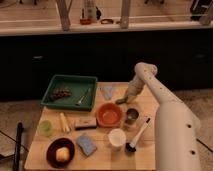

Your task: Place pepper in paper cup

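Pale matt wood makes the bench (100,161); the paper cup (117,137) is matt white, the dark cup (132,116) shiny metal. The hand (128,96), by the smooth green pepper (121,100), ends a glossy white arm (175,130).

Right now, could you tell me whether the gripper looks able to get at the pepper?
Probably yes: the gripper hangs right at the pepper, behind the orange bowl and the dark metallic cup, with nothing between them.
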Controlling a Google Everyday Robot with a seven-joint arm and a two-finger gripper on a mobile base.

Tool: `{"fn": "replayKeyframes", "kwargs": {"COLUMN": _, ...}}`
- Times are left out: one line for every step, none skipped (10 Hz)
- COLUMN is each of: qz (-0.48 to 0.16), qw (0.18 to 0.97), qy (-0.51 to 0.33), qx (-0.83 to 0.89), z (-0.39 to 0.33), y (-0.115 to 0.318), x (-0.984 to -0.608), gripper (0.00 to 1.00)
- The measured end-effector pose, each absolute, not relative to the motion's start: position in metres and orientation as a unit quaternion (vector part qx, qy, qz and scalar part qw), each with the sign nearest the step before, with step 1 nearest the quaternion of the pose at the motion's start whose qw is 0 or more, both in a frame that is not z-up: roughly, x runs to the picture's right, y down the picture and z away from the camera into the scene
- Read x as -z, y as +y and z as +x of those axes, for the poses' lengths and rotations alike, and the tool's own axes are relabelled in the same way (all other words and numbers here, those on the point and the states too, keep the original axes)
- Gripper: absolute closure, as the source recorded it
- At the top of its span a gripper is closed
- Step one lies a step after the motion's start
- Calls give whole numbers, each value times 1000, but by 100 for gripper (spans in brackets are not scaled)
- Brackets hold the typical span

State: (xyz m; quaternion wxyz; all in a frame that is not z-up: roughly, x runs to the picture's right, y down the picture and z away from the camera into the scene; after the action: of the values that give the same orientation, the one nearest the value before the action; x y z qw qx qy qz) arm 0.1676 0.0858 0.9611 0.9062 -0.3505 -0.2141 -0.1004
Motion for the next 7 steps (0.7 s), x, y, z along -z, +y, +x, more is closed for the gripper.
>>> {"fn": "replayKeyframes", "kwargs": {"qz": -351, "qw": 906, "qy": -214, "qx": 103, "z": 166, "y": 87, "x": -960, "gripper": 98}}
{"fn": "replayKeyframes", "kwargs": {"qz": -351, "qw": 906, "qy": -214, "qx": 106, "z": 166, "y": 85, "x": -956, "gripper": 100}}
{"fn": "replayKeyframes", "kwargs": {"qz": -348, "qw": 906, "qy": -214, "qx": 109, "z": 166, "y": 80, "x": -952, "gripper": 100}}
{"fn": "replayKeyframes", "kwargs": {"qz": -342, "qw": 908, "qy": -214, "qx": 113, "z": 165, "y": 72, "x": -944, "gripper": 100}}
{"fn": "replayKeyframes", "kwargs": {"qz": -336, "qw": 910, "qy": -214, "qx": 116, "z": 165, "y": 63, "x": -938, "gripper": 100}}
{"fn": "replayKeyframes", "kwargs": {"qz": -330, "qw": 912, "qy": -215, "qx": 119, "z": 166, "y": 55, "x": -934, "gripper": 100}}
{"fn": "replayKeyframes", "kwargs": {"qz": -325, "qw": 913, "qy": -216, "qx": 121, "z": 167, "y": 50, "x": -931, "gripper": 100}}
